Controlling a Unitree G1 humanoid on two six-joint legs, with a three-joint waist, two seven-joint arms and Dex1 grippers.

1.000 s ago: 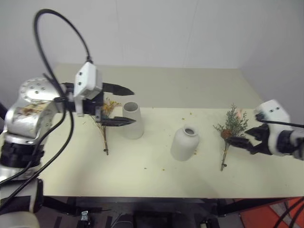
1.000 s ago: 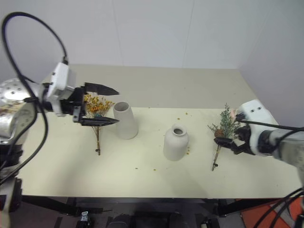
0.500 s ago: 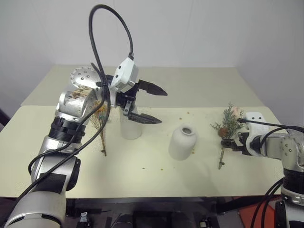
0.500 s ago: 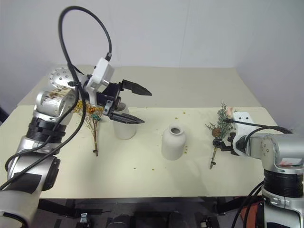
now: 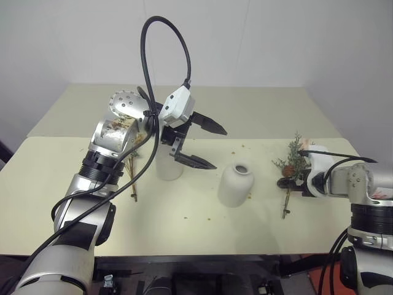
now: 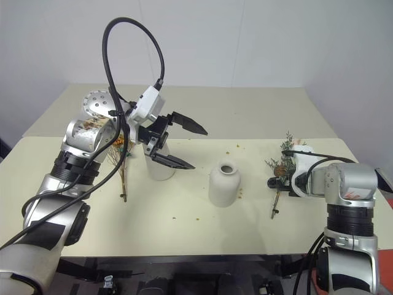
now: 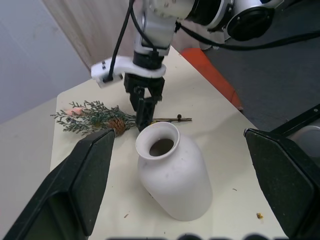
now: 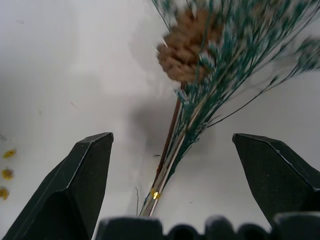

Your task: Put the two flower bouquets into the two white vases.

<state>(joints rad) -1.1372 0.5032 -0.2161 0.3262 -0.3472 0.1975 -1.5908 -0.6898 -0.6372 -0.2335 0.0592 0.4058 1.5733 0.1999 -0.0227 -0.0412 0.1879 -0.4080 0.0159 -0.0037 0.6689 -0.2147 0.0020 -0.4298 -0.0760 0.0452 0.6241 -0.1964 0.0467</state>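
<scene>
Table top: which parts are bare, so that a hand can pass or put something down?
The far half of the table behind the vases is bare, and so is the front strip before the squat vase. It is crowded near the tall vase and yellow bouquet, and around the green bouquet.

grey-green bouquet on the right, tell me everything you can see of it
The grey-green bouquet is a dried bunch of feathery sprigs with a brown cone-like bloom and a pink one, on thin brown stems tied low down. It lies flat on the cream table, right of the squat vase, stem ends toward the near edge. The open right gripper straddles its stems, not yet closed on them.
</scene>
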